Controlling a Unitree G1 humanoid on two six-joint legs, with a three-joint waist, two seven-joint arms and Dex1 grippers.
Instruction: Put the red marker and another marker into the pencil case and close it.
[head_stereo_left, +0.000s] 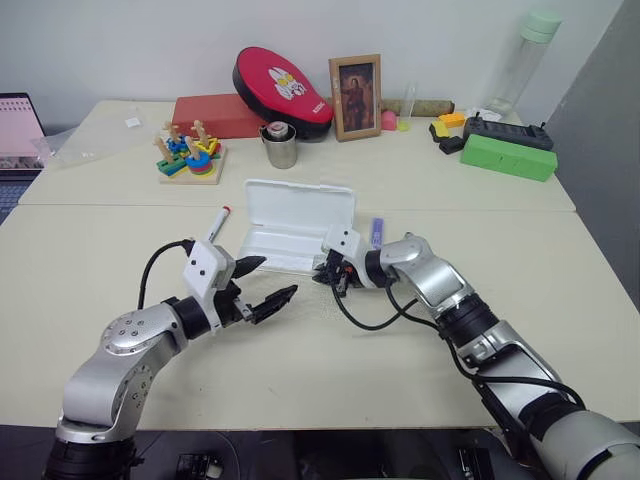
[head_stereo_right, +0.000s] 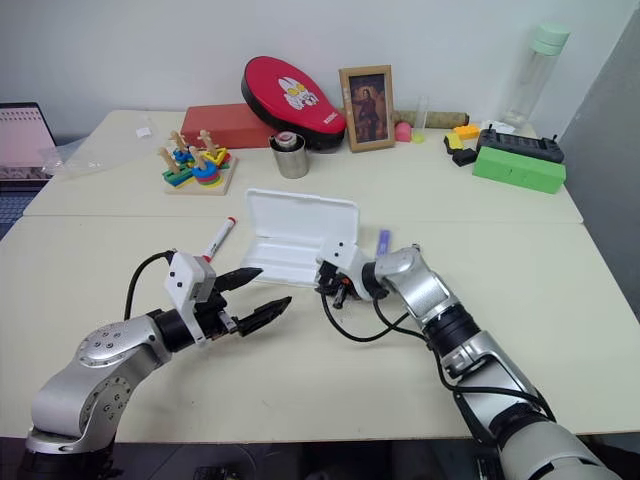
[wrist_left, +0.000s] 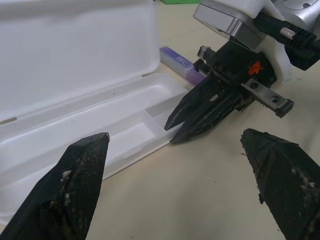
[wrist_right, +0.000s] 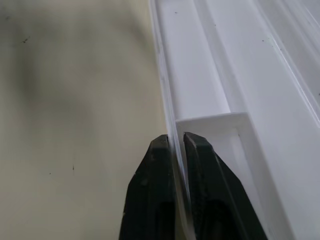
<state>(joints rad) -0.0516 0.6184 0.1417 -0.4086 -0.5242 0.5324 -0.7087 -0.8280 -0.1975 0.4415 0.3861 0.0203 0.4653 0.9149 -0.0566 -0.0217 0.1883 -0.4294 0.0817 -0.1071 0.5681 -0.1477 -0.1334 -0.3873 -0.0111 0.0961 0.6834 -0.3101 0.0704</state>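
Pencil case (head_stereo_left: 297, 226): flat white plastic box, open on the cream surface (head_stereo_left: 100, 270), lid raised at the far side, compartmented tray facing the robot. The tray holds no marker. Judged purpose of the open state: ready to receive both markers.

Right hand (wrist_right: 175, 142): fingers closed on the thin front wall of the pencil case tray at its right end, one finger outside the wall and one inside, beside a cross divider. The pinch probably serves to steady or shift the case, since neither marker is held.

Left hand (head_stereo_left: 262, 282): fingers spread wide, holding nothing, hovering just above the surface in front of the case's left part, pointed toward the right hand. Likely waiting to pick up a marker or brace the case.

Red marker (head_stereo_left: 218, 223): slim white body, red cap, lying on the surface just left of the case, apart from it and from both hands.

Purple marker (head_stereo_left: 377, 232): short and thick, lying on the surface just beside the case's right end, behind the right hand.

Task standing, as a judgement: early; both markers remain outside, lid not yet shut.
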